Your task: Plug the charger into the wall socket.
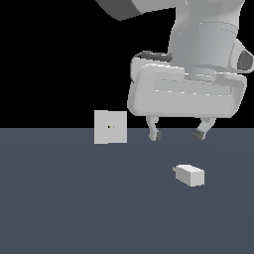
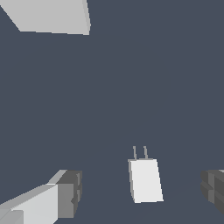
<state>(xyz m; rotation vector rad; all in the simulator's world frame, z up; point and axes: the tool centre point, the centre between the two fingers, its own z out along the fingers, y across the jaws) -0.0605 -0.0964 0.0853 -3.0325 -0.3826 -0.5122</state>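
Fingers spread wide above charger — apparently untouched — wall socket apart.

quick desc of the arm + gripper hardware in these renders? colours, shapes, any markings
Arm: glossy light-grey rounded links, dark-grey patches near the wrist. Gripper: wide rounded-rectangular light-grey body with two short fingers ending in darker grey blocky pads. No markings visible.

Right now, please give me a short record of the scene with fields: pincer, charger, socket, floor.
pincer: open, above the floor, holds nothing
charger: lies flat on the floor, below the pincer, apart from both fingers; two prongs show in the wrist view
socket: upright plate, tiny holes at centre, toward the exterior view's left of the charger, nothing plugged in
floor: dark grey-blue
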